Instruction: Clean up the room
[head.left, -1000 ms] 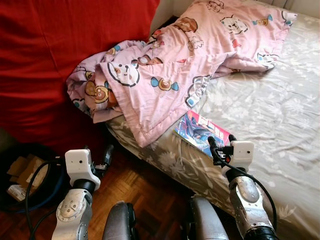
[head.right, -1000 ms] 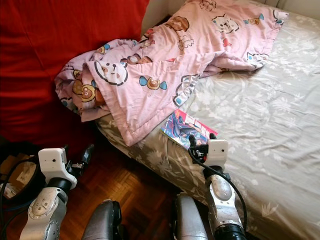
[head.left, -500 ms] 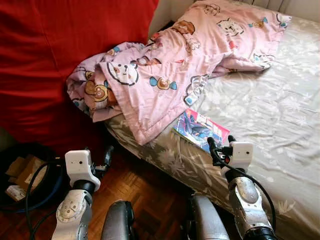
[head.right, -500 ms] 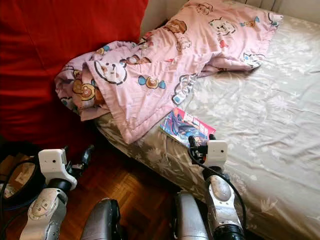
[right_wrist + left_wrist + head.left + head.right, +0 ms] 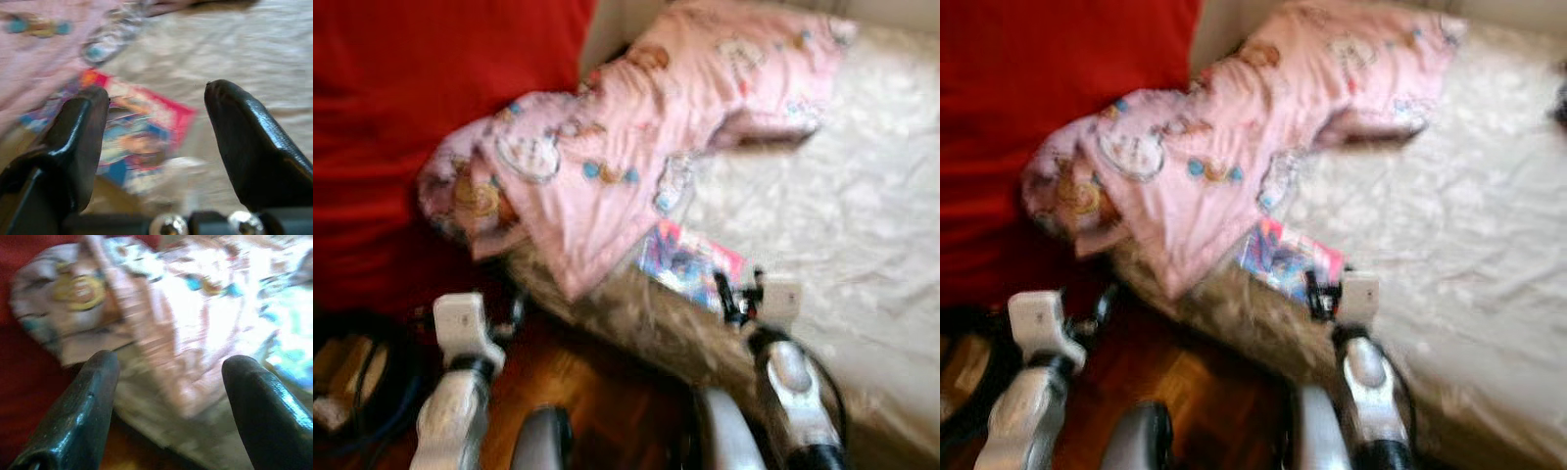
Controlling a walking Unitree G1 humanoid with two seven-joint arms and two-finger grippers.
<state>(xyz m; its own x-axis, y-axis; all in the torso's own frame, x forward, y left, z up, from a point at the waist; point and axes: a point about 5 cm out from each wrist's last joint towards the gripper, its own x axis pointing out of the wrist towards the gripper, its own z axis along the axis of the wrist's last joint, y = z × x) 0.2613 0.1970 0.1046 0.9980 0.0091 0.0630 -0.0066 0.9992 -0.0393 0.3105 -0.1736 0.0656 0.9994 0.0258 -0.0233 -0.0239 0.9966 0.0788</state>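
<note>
Right hand (image 5: 156,142), fingers spread, has shifted slightly right near the magazine (image 5: 132,142); views now blurred.

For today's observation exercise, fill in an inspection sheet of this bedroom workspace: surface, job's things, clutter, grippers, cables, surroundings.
Surface: bed with pale floral cover, rumpled.
Job's things: colourful magazine lying near the bed's edge; pink cartoon-print blanket bunched, draping over the bed's side.
Clutter: box-like items on the floor at left, blurred.
Grippers: left gripper open, over the floor facing the blanket; right gripper open, just short of the magazine.
Cables: dark loops at left.
Surroundings: red cover; wood floor.
</note>
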